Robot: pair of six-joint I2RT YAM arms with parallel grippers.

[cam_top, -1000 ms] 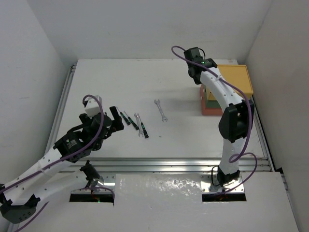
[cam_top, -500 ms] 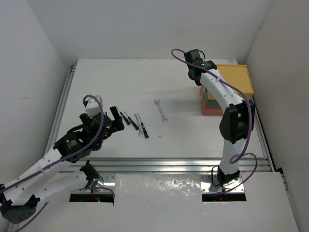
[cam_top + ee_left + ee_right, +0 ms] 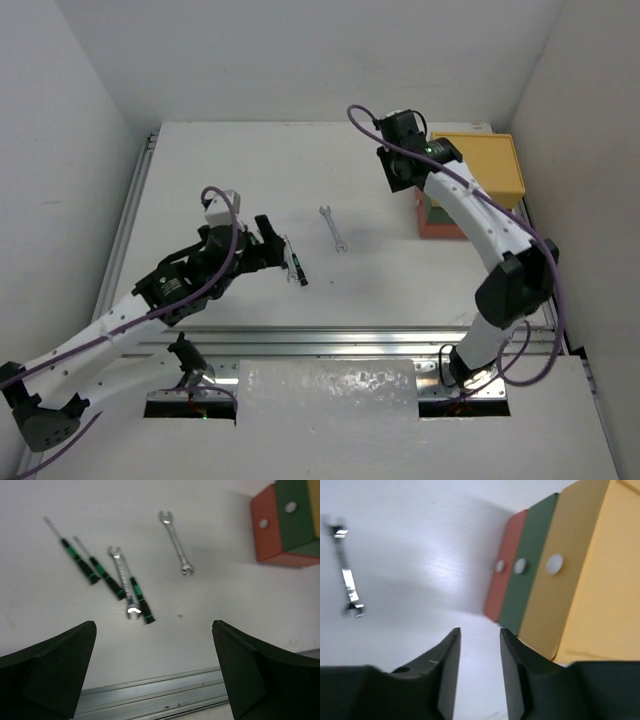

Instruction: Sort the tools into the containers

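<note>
Three thin black-and-green screwdrivers (image 3: 80,560) (image 3: 107,577) (image 3: 140,600) lie side by side on the white table, with a small silver wrench (image 3: 122,582) among them. A second wrench (image 3: 176,542) (image 3: 333,228) (image 3: 347,580) lies apart to their right. My left gripper (image 3: 154,627) (image 3: 270,245) hangs wide open just short of the group and holds nothing. The containers are stacked at the right: yellow (image 3: 490,160) (image 3: 590,570) on top, dark green (image 3: 532,565) in the middle, red-orange (image 3: 440,228) (image 3: 507,565) at the bottom. My right gripper (image 3: 480,635) (image 3: 395,170) is left of the stack, jaws parted and empty.
An aluminium rail (image 3: 160,692) (image 3: 350,340) runs along the near edge of the table. White walls close in the table on the left, right and far sides. Round white spots (image 3: 554,564) mark the front faces of the trays.
My left arm has moved right over the screwdriver group. My right gripper has drawn left from the stack, and its jaws have gone from shut to parted.
</note>
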